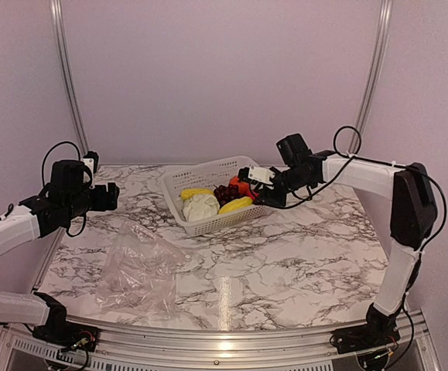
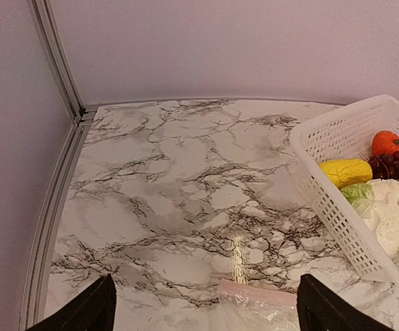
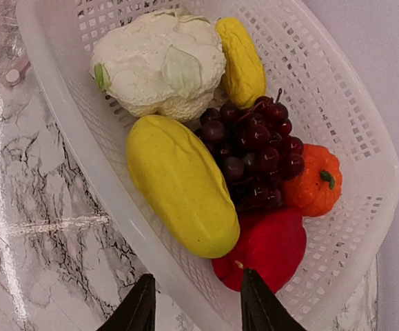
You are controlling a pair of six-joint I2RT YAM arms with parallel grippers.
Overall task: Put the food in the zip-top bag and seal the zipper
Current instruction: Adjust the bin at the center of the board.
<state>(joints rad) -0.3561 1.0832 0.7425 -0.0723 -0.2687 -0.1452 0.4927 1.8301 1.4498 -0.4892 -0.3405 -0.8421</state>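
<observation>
Along the basket [image 3: 351, 89] wall lies the larger yellow piece [image 3: 182, 183].

White lattice basket [image 1: 212, 223] sits on marbled worktop [image 1: 293, 263], toward its back edge. Metal frame posts [image 1: 63, 69] at worktop's back corners, lilac wall [image 1: 224, 77] behind.
</observation>
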